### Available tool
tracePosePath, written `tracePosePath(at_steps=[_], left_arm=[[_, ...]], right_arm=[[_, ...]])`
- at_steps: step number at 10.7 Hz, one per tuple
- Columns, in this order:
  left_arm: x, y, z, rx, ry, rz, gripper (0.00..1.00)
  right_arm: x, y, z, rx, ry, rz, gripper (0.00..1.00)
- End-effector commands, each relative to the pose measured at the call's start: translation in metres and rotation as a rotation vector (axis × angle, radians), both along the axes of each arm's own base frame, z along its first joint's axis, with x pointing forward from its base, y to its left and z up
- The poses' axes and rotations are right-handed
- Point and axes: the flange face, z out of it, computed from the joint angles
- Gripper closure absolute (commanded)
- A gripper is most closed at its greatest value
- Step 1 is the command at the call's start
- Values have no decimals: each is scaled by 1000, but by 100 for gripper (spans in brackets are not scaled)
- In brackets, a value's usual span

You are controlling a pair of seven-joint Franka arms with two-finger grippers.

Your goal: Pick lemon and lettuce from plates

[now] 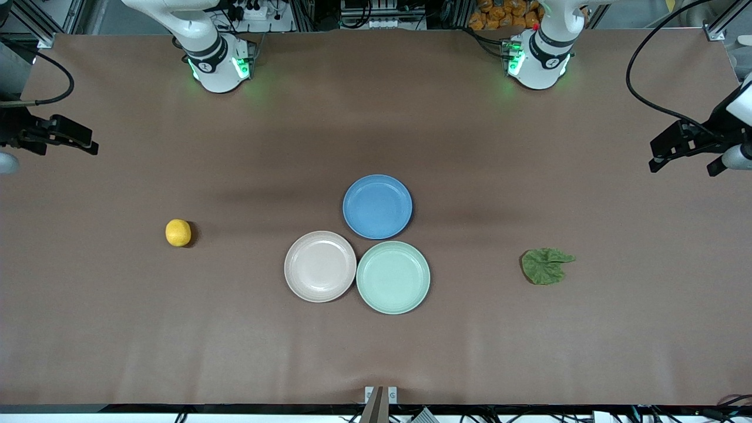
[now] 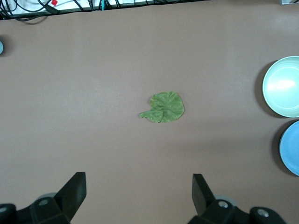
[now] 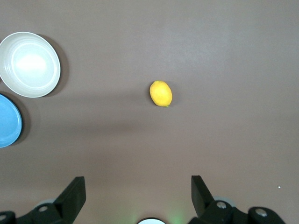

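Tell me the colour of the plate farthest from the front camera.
Blue plate; front view shows it best.

Lemon (image 1: 178, 232) and lettuce (image 1: 546, 265) lie on bare table — beige plate (image 1: 320, 266), mint plate (image 1: 393, 277) empty.

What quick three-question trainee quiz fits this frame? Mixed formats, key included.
1. True or false: the small yellow oval lemon lies on the round pale beige-pink plate.
2. The crinkled dark green lettuce leaf lies toward which arm's end of the brown table?
3. Which plate is farthest from the front camera: A beige-pink, B round pale mint green plate, C round blue plate?

Key: 1 false, it lies on the table; 2 left arm's; 3 C.
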Motion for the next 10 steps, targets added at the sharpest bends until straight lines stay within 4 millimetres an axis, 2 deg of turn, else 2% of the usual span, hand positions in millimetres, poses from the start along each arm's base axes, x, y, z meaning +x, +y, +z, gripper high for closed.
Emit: tracePosePath(at_steps=[1, 3, 10], left_arm=[[-7, -1, 13, 7, 16, 8, 0], [-8, -3, 9, 8, 40, 5, 0], [-10, -1, 13, 7, 49, 6, 0]], right_arm=[[2, 0, -1, -9, -24, -7, 0], [7, 4, -4, -12, -34, 2, 0], [10, -3, -5, -44, -33, 4, 0]])
